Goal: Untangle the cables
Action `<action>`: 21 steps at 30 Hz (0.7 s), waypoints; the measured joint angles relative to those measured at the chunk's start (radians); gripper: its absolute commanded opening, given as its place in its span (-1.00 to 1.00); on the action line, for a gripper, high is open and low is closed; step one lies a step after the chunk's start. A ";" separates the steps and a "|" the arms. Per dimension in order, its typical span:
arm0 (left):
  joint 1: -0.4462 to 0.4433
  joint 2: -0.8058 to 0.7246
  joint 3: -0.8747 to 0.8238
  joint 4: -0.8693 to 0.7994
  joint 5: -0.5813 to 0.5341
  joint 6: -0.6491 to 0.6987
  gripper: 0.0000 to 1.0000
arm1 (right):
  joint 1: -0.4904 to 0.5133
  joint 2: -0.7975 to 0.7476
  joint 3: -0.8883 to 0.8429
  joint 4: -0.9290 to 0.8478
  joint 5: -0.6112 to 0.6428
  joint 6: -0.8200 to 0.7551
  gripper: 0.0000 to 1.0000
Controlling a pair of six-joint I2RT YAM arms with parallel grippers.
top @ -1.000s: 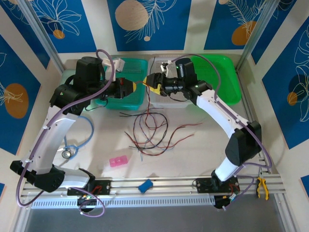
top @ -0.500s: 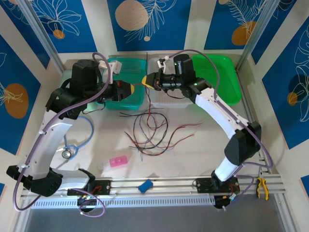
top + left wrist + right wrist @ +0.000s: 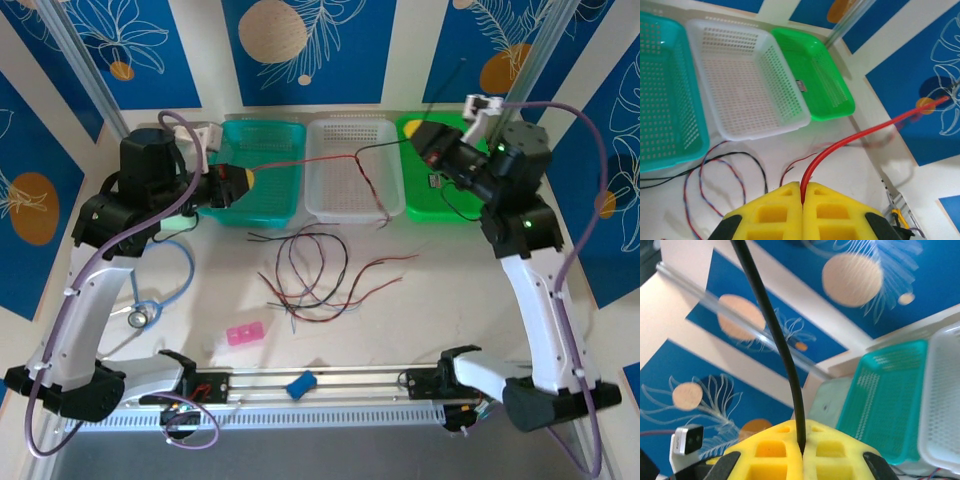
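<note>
Two cables are gripped: the left gripper pinches a red cable, the right gripper a black cable. The other cables lie in loose loops on the table, near the white basket.

Three baskets: one teal basket, one white basket, one green basket. Two grippers each pinch a single wire: one red cable between the left gripper's jaws, one black cable between the right gripper's. The loose cables below both jaws overlap too much to count. Nearer lie one pink box, one blue block and one light blue tube loop.
</note>
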 measured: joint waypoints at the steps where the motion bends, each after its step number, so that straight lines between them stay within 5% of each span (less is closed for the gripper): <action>1: 0.017 -0.003 -0.012 0.000 0.003 0.000 -1.00 | -0.036 -0.015 -0.002 -0.014 -0.002 0.000 -1.00; 14: 0.336 -0.008 -0.048 -0.066 0.035 0.027 -1.00 | -0.415 -0.068 0.056 -0.152 -0.050 -0.029 -1.00; 21: 0.490 -0.080 -0.116 -0.063 0.037 0.003 -1.00 | -0.500 -0.089 0.098 -0.151 -0.039 -0.039 -1.00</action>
